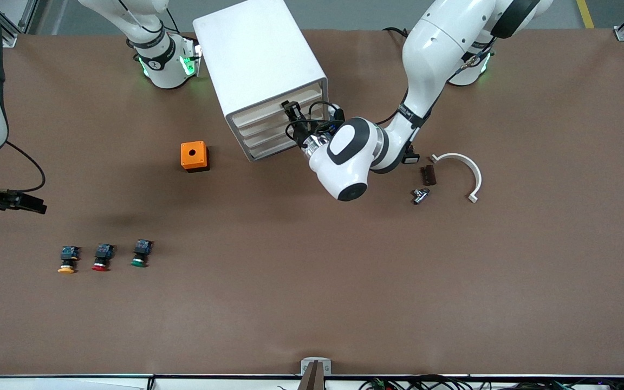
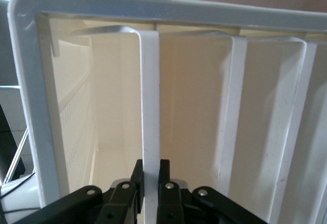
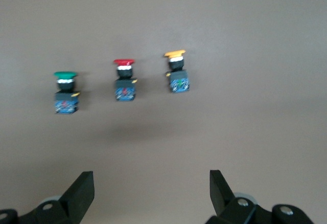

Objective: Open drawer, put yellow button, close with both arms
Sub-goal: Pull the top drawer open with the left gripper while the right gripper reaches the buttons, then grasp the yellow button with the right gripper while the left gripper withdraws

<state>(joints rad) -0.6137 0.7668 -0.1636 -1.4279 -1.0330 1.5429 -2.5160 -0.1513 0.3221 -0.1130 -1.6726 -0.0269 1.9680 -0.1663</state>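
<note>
Left gripper (image 1: 292,114) is at the cabinet (image 1: 260,59) front, fingers (image 2: 137,175) clenched on the handle (image 2: 150,132) of the top drawer (image 1: 282,111), which sits flush, not pulled out. Right gripper (image 3: 152,193) hangs over the table (image 1: 312,303) edge at the right arm's end, fingers released and holding nothing. Yellow button (image 1: 67,259) lies on the table there, endmost in a row with the red button (image 1: 102,257) and green button (image 1: 141,253).

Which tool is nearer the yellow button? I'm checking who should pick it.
Right. The right tool hangs open over the table by the yellow button; the left tool is at the cabinet, shut on a drawer front.
</note>
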